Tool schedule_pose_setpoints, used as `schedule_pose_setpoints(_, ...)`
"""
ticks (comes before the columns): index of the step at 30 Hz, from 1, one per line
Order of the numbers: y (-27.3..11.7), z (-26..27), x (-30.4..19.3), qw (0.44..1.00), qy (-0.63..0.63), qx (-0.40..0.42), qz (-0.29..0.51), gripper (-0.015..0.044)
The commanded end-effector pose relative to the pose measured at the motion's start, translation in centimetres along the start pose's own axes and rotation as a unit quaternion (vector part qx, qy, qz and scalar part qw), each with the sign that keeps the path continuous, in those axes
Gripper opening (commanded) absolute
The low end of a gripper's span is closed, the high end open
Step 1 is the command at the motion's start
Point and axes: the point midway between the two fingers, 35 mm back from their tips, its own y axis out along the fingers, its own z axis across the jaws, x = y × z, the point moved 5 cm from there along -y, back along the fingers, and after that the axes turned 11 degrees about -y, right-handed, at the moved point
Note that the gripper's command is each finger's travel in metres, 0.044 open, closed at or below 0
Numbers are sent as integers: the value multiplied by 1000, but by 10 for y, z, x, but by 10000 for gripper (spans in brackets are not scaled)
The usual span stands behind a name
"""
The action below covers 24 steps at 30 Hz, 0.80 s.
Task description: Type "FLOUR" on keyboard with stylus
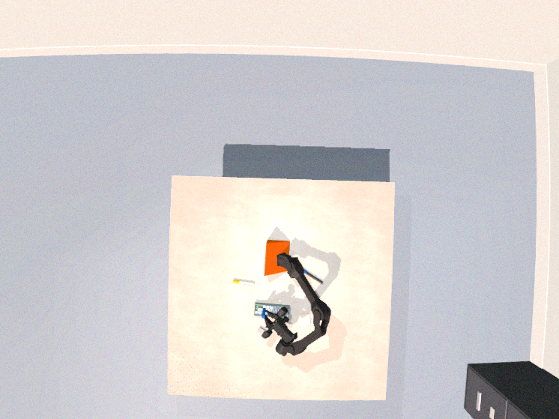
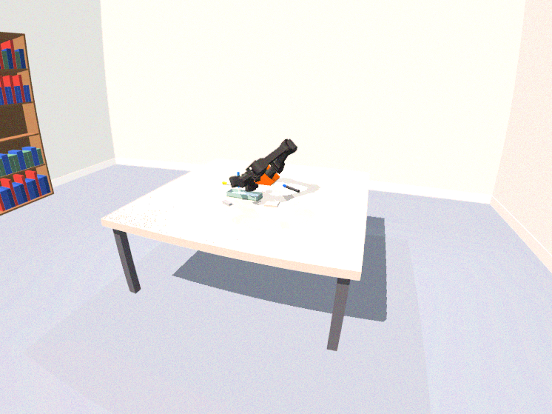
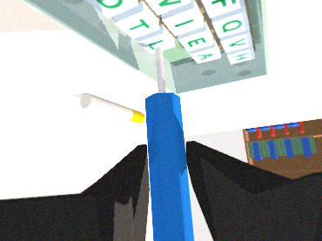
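My gripper (image 1: 264, 315) (image 3: 166, 151) is shut on the blue stylus (image 3: 166, 164) (image 1: 264, 312) (image 2: 237, 174). The stylus's thin grey tip points at the keyboard. The pale green keyboard (image 1: 272, 303) (image 2: 244, 196) (image 3: 191, 83) has white keys with green letters. In the wrist view the tip overlaps the near edge of the L key (image 3: 156, 43), at the end of its row beside the T key (image 3: 138, 26). Whether L is pressed down cannot be told. The F key (image 3: 225, 0) is farther right. The O, U and R keys are not in view.
An orange block (image 1: 275, 258) (image 2: 267, 180) stands behind the keyboard, near the arm's base. A white pen with a yellow end (image 1: 237, 281) (image 3: 137, 117) lies behind and to the left. A dark pen with a blue end (image 1: 314, 277) (image 2: 291, 188) lies to the right. A small pale block (image 2: 226, 203) lies in front.
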Motion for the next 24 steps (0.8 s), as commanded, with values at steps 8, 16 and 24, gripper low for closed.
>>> schedule_pose_setpoints(8, 3, -1, 4, 1000, 2, 2, -1, 81)
schedule_pose_setpoints(16, 3, -1, 4, 1000, 2, 2, -1, 81)
schedule_pose_setpoints(24, 1, 0, 1, 1000, 2, 1, -1, 81)
